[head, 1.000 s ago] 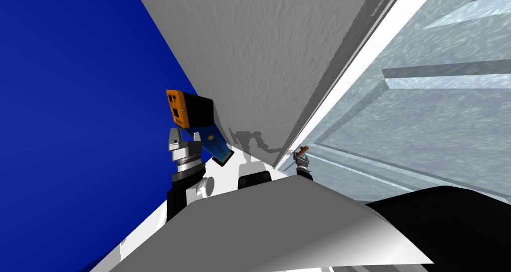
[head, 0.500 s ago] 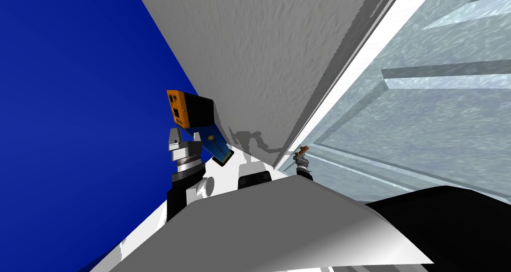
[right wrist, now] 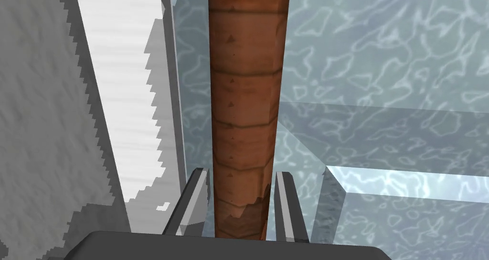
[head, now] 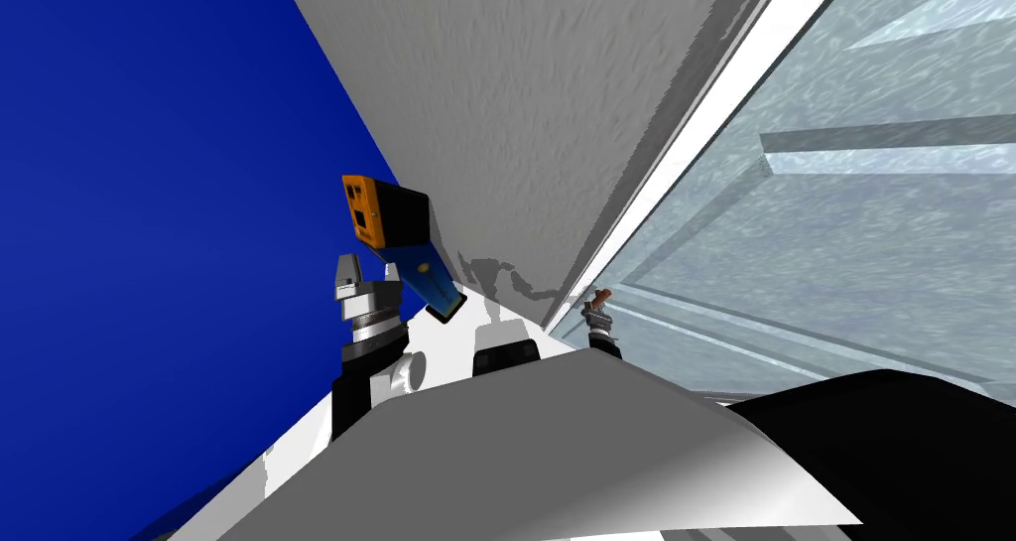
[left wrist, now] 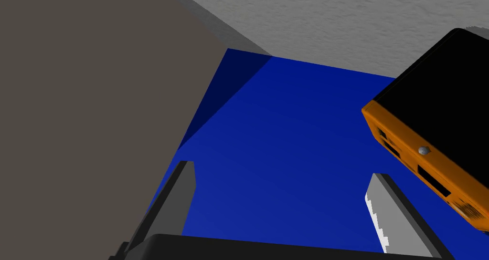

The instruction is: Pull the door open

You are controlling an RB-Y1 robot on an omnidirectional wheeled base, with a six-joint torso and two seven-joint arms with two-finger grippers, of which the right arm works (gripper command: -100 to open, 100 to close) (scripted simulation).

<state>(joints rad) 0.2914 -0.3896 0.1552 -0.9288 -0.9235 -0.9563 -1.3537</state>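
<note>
Right wrist view: right gripper [right wrist: 242, 176] is not yet clamped on the brown handle [right wrist: 246, 104], both blades just clear of its sides, with the bar seated deep, almost down to the gripper body. The handle is a slim round bar standing off the pale blue-grey panelled door [right wrist: 382, 80]. The white frame [right wrist: 119, 80] is just beside the handle, and the grey textured wall [right wrist: 38, 128] is beyond that. Head view agrees: the handle [head: 598, 298] sits at the door's frame-side edge. Left gripper [left wrist: 281, 171] is well apart from the handle, blades about a third of the view apart, holding nothing, facing a blue surface [left wrist: 296, 128]. Handling guess: the bar looks stiff and smooth, so thin blades could slide along it, but a deep grip from here should suit. The door is probably rigid and fairly heavy and will swing on an arc about the far hinge. Pull slowly, let the wrist follow the arc, and don't twist the bar.
</note>
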